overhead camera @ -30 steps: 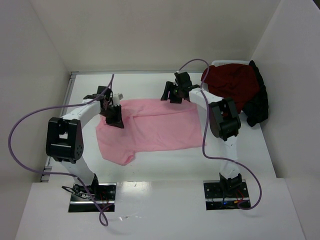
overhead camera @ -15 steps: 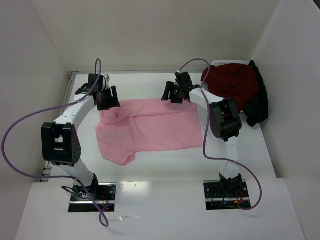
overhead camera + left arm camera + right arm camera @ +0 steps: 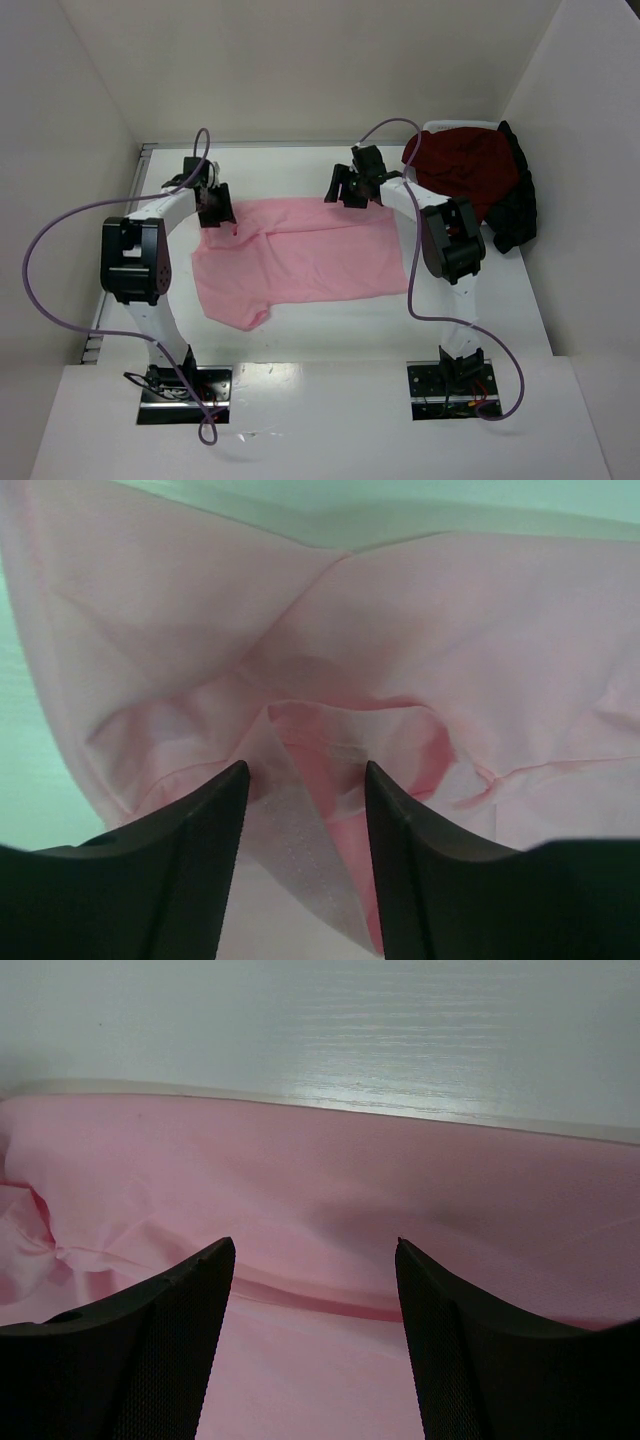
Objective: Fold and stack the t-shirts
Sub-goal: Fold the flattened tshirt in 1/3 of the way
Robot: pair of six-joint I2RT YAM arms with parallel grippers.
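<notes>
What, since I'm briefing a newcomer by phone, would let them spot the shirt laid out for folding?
Start at the white table inside the white-walled enclosure. Spread across its middle lies the pink t-shirt. It is the only pale, laid-out garment; the dark red t-shirt and black garment are heaped at the far right corner.

Bright, even light; mild glare on the table (image 3: 420, 1095); wrist views soft-focused.
</notes>
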